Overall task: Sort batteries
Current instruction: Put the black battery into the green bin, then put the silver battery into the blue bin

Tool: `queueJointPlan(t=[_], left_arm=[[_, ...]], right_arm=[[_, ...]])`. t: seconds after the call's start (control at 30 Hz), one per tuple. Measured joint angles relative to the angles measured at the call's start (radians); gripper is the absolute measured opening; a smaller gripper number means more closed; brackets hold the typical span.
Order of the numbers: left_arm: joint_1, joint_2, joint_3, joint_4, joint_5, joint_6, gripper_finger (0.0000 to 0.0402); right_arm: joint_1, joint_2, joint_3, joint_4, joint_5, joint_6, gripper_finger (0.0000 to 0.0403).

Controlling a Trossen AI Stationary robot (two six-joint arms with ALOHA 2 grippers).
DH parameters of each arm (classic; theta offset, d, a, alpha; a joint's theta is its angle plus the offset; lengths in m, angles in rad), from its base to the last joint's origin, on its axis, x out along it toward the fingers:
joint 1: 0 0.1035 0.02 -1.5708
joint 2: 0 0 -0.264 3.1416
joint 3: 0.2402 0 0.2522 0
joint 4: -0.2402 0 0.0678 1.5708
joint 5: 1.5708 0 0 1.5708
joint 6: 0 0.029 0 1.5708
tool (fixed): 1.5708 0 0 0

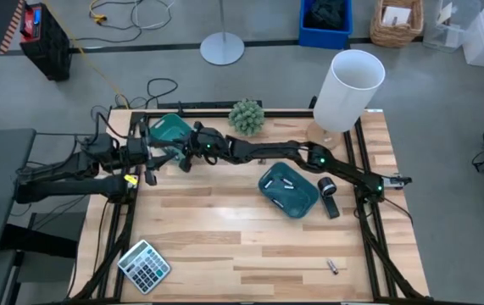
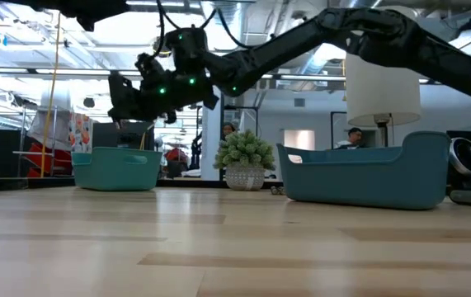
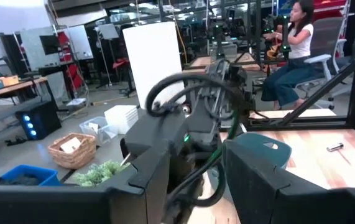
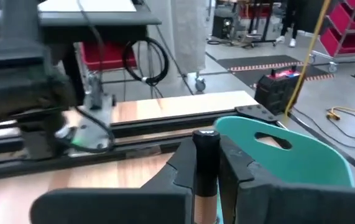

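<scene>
My right gripper reaches across the table to the near side of the left teal tray and hangs above table height beside it. It is shut on a battery with a black body and a copper end. The tray's wall with its handle slot stands just beyond the fingers. My left gripper waits open at the table's left edge, pointing at the right arm. Silvery batteries lie in the right teal tray. Two loose batteries lie on the table. My right gripper pinches the battery between its two fingers. The pads close on the black body, and the copper end points down below them. The battery stands upright across the fingers and is lifted clear of the table and the tray.
A grey calculator lies at the near left corner. A black-and-silver cylinder gadget sits right of the right tray. A potted plant and a white lamp stand at the far edge. People sit in the room beyond.
</scene>
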Motion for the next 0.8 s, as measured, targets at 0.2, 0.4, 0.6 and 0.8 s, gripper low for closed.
queueJointPlan(t=[0.2,0.4,0.6,0.8], left_arm=[[0.0,-0.011,0.0,-0.014,-0.014,0.009,0.0143],[0.0,-0.008,0.0,-0.024,-0.037,0.018,0.0143],[0.0,-0.008,0.0,-0.027,-0.036,0.018,0.0143],[0.0,-0.008,0.0,-0.049,-0.036,0.019,0.0143]], right_arm=[[-0.011,0.01,0.017,0.007,0.014,0.006,0.0077],[-0.021,0.006,0.017,0.009,0.016,0.005,0.0142],[-0.031,0.0,0.016,-0.034,0.019,-0.01,0.0189],[-0.022,-0.092,0.015,-0.225,0.071,-0.105,0.019]])
